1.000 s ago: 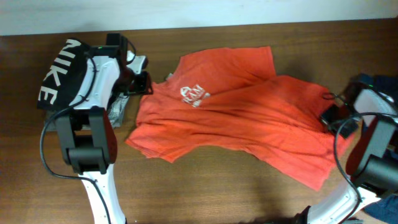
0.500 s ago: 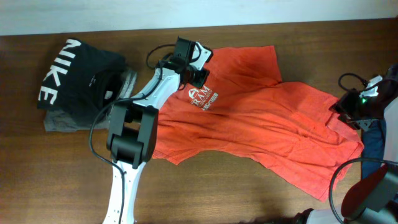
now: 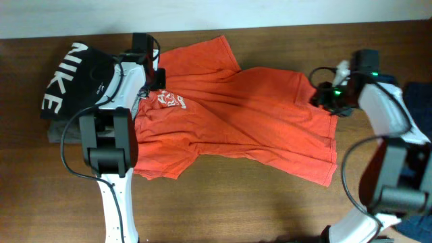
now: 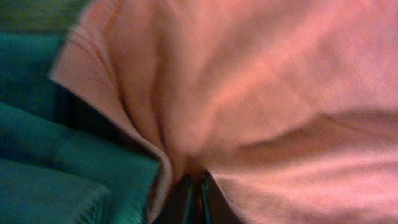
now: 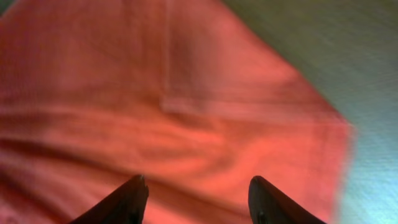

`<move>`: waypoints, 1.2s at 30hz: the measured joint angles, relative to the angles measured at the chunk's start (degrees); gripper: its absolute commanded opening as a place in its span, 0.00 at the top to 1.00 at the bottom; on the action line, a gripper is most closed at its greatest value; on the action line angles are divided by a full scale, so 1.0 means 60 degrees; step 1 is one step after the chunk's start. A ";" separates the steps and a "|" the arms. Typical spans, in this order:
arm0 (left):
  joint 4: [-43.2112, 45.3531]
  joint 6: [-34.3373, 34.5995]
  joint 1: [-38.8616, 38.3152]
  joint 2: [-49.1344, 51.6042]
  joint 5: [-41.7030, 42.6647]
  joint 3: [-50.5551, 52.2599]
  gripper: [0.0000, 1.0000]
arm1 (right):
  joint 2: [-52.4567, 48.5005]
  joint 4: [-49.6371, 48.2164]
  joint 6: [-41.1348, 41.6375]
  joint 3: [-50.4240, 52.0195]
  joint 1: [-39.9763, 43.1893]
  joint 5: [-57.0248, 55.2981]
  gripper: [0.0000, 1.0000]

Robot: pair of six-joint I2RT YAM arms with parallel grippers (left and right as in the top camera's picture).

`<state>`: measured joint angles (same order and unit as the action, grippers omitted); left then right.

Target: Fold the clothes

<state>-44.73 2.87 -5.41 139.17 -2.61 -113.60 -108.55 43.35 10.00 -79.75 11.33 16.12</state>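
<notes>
The orange-red T-shirt, the clothes [image 3: 250,115], lies rumpled across the middle of the table, with its white chest logo [image 3: 169,101] facing up near its left side. My left gripper [image 3: 160,79] is at the shirt's upper left, just above the logo. In the left wrist view it [image 4: 194,186] is shut on a pinched ridge of the shirt's fabric [image 4: 261,93]. My right gripper [image 3: 322,100] hovers at the shirt's right edge. In the right wrist view it [image 5: 199,183] stands open over the fabric [image 5: 186,93], with nothing between its fingers.
A black garment with white NIKE letters [image 3: 74,74] lies at the back left beside the left arm, over something grey [image 3: 61,131]. Dark blue cloth [image 3: 417,94] shows at the right edge. Teal-looking cloth [image 4: 56,162] fills the left of the left wrist view.
The left gripper has shut on the shirt and pulled back to the left, dragging the shirt leftward. The right gripper has opened and come in to the shirt's right edge.
</notes>
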 measured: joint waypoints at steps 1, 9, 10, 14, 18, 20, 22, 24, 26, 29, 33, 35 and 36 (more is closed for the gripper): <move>-0.0255 0.0004 -0.0095 0.0000 0.0040 -0.0087 0.60 | -0.0503 -0.0616 -0.0025 0.0007 -0.0401 0.0036 0.38; -0.1723 0.0000 -0.0594 -0.1763 0.1330 -0.0433 0.56 | -0.1865 -0.2820 0.0084 -0.0004 -0.1082 -0.1614 0.96; -0.1759 0.0000 -0.0674 -0.2000 0.1341 -0.0455 0.56 | -0.1865 -0.2670 0.0069 -0.0015 -0.1086 -0.1683 0.96; -0.2805 0.0000 -0.1588 -0.3402 0.1413 -0.0568 0.56 | -0.1508 -0.1785 0.0069 -0.0426 -0.0911 -0.1993 0.96; -0.3628 0.0000 -0.2444 -0.4393 0.1435 -0.0568 0.56 | -0.0645 -0.1792 0.0984 -0.1392 0.0911 -0.4783 0.55; -0.3650 -0.0022 -0.2820 -0.4969 0.1443 -0.0568 0.56 | -0.0648 -0.1738 0.1217 -0.1388 0.1902 -0.4513 0.30; -0.3763 -0.0044 -0.3064 -0.5442 0.1439 -0.0568 0.55 | -0.0648 -0.1016 0.0925 -0.1406 0.2353 -0.3493 0.26; -0.4058 -0.0055 -0.3056 -0.5665 0.1260 -0.0568 0.47 | -0.0630 0.0208 0.0539 -0.1461 0.2506 -0.2499 0.27; -0.4156 -0.0113 -0.3042 -0.5708 0.0477 -0.0568 0.44 | -0.0627 0.1271 0.0248 -0.1472 0.2619 -0.1439 0.26; -0.4160 -0.0259 -0.3042 -0.5712 -0.0648 -0.0568 0.48 | -0.0616 0.2350 0.0004 -0.1472 0.2652 -0.0634 0.27; -0.4233 -0.0368 -0.2637 -0.5708 -0.0980 -0.0568 0.46 | -0.0612 0.3887 -0.0364 -0.1475 0.2626 -0.0262 0.28; -0.4237 -0.0404 -0.2273 -0.5708 -0.0969 -0.0568 0.44 | -0.0608 0.4415 -0.0688 -0.1475 0.2503 0.0022 0.28; -0.4240 -0.0404 -0.2164 -0.5708 -0.0965 -0.0568 0.44 | -0.0608 0.4503 -0.0783 -0.1475 0.2415 0.0095 0.28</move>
<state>-70.17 0.45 -18.39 104.92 -8.40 -117.01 -112.20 70.37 5.30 -88.60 25.82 16.69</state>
